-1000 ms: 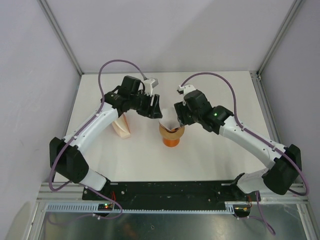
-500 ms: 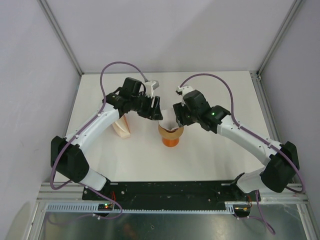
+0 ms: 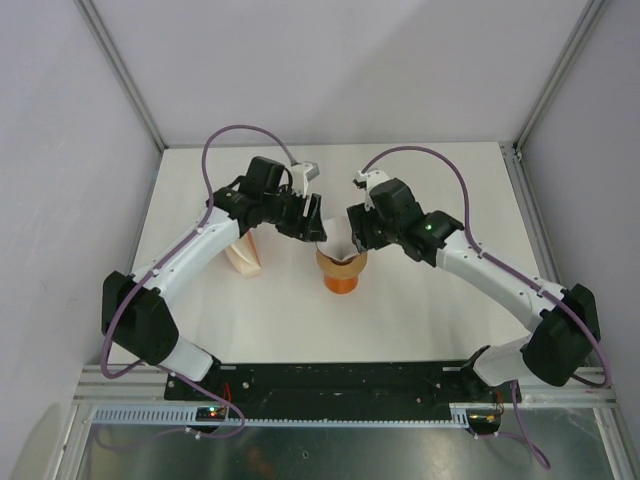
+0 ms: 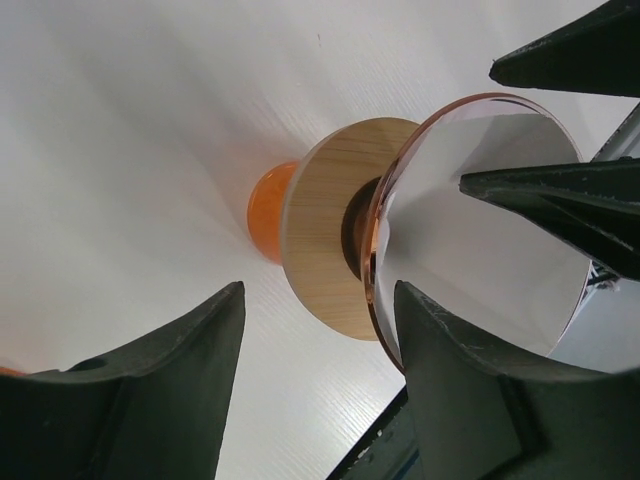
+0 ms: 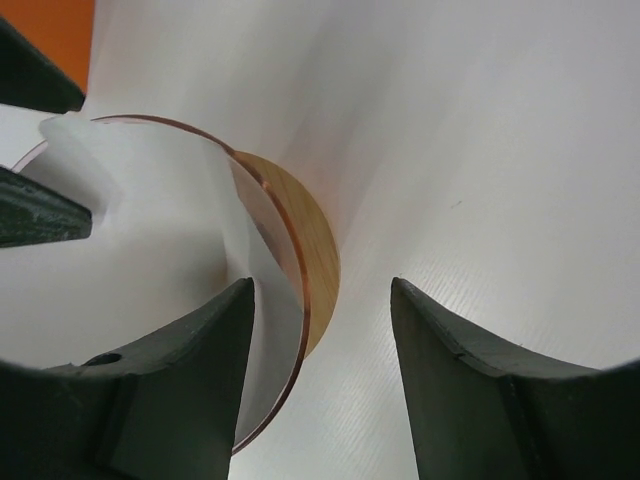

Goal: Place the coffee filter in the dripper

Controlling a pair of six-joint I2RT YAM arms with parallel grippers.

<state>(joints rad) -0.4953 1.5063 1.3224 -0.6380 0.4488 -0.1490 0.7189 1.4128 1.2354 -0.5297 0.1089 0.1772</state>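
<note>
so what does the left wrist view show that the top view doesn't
Only the left wrist view: the filter close up, lining the inside of the dripper, and the left gripper's jaws apart with nothing held.
Only the top view: the stack of filters to the left of the dripper.
Both: the dripper sitting on a wooden ring over an orange cup, with the right gripper's fingers at its rim.
</note>
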